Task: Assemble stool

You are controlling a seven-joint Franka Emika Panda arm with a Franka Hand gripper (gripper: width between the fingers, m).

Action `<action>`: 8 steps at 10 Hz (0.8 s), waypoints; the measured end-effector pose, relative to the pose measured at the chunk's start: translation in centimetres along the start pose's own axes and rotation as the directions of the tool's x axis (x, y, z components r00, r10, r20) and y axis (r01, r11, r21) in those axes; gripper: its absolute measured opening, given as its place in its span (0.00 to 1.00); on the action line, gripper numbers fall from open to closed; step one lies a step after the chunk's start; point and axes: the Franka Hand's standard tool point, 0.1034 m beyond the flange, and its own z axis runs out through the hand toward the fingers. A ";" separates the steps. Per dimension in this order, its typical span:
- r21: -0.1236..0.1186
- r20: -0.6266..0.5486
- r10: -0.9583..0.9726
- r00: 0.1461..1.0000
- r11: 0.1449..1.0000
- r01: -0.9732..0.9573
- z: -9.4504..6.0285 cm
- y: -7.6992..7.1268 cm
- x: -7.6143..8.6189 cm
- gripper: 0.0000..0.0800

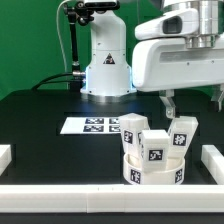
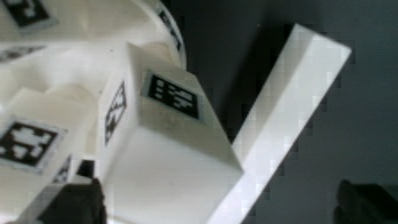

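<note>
Round white plastic rimmed seat [image 1: 153,172] sits at the front right of the black counter [image 1: 40,115], legs up for assembly. Gripper [image 1: 172,106] hangs over the right-hand blocky white tagged leg [image 1: 181,137]; open, not holding it.

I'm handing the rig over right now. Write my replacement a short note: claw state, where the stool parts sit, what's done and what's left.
Claw: low over the stool, right above the leg on the exterior view's right; open, not gripping that leg.
Parts: round seat on the black table near the front rail; three tagged legs stand up out of it, including a middle leg and a front leg.
Done: all three legs are at the seat.
Left: whether they are fully seated is not visible; check each, then close on the right-hand leg.
Marker board lies behind the seat.
</note>
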 end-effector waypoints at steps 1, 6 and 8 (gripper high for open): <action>-0.004 0.002 -0.064 0.998 0.998 0.064 0.0 0.2 -0.1 0.81; -0.023 0.064 -0.436 0.898 0.899 0.438 0.4 0.7 0.1 0.81; -0.008 0.109 -0.603 0.790 0.794 0.608 0.8 0.7 0.4 0.81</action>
